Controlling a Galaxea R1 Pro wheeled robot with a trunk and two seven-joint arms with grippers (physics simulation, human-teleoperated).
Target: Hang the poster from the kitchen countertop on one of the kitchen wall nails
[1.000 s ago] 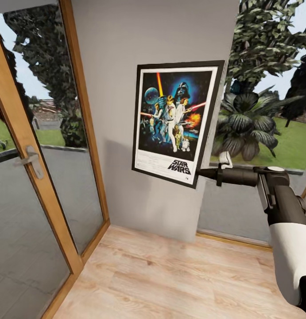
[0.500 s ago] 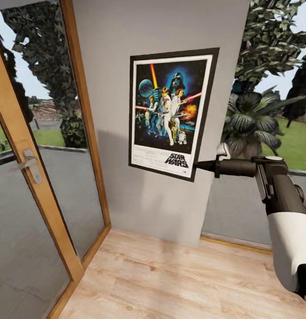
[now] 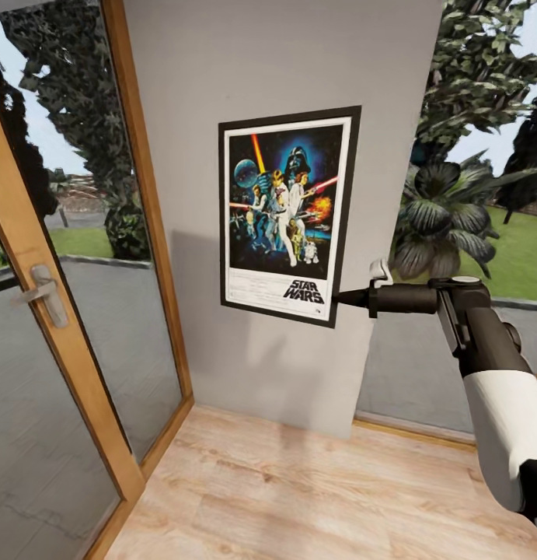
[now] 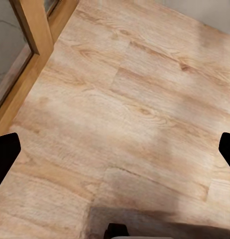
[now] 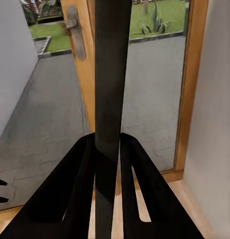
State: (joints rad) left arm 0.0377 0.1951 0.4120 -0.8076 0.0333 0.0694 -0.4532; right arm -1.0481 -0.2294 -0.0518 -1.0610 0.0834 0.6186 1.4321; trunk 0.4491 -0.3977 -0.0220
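Reaching out level, the right gripper (image 3: 339, 296) pinches the poster (image 3: 285, 214) in front of the wall (image 3: 221, 78)

One poster (image 3: 286, 215) in front of the grey wall (image 3: 245, 70). One right gripper (image 3: 336, 297) with two fingers (image 5: 77, 194) closed on its edge. One door handle (image 3: 44, 292) at the left. One large leafy plant (image 3: 447, 222) outside, right.

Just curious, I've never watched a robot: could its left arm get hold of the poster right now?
Probably not: the left gripper hangs open over the wooden floor, while the right gripper holds the poster.
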